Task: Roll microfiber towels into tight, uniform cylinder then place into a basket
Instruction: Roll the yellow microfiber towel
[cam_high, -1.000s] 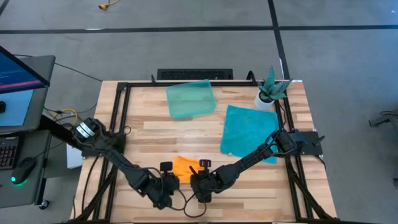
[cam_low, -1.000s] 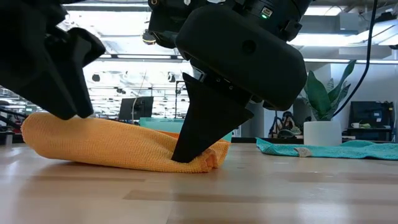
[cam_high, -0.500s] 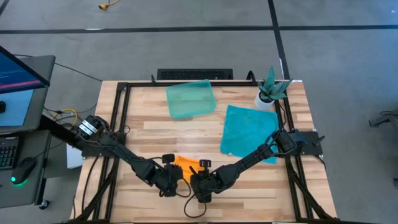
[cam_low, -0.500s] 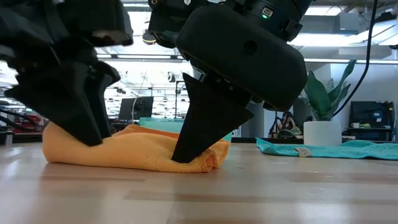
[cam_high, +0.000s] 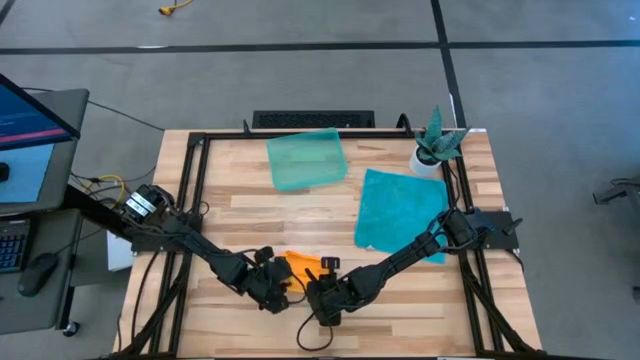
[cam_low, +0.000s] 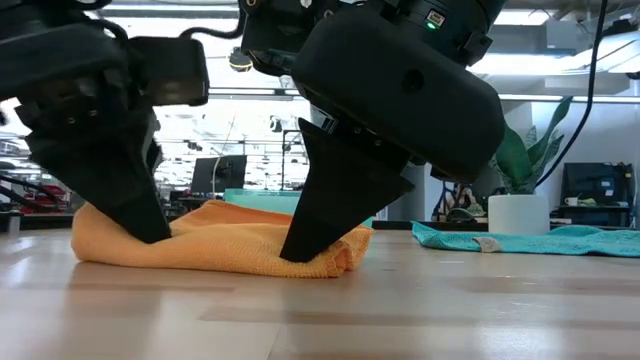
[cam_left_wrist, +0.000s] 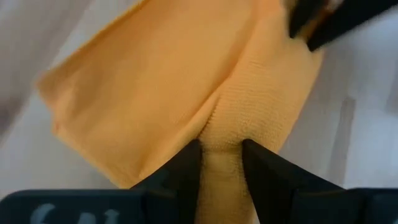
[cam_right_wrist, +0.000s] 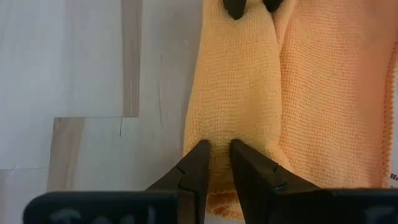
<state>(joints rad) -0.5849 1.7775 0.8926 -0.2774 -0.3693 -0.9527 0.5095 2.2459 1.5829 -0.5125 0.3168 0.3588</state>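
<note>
Rolling evenly calls for both pinches moving together: left gripper (cam_left_wrist: 221, 155) and right gripper (cam_right_wrist: 214, 155) each clamp the orange towel's (cam_high: 300, 266) fold at the table's (cam_high: 330, 215) near edge.

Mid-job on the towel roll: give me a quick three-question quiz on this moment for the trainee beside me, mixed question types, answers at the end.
1. True or false: the teal towel has already been rolled.
2. Which item do both the left gripper and the right gripper pinch? A) the basket B) the orange towel C) the potted plant
3. Fill in: the basket currently holds ____ towels.

Key:
1. False: it lies spread flat on the table by the potted plant.
2. B: each wrist view shows a fold of orange cloth between the fingers, one gripper at each end of the bundle.
3. No: it sits apart near the table's far edge.
</note>
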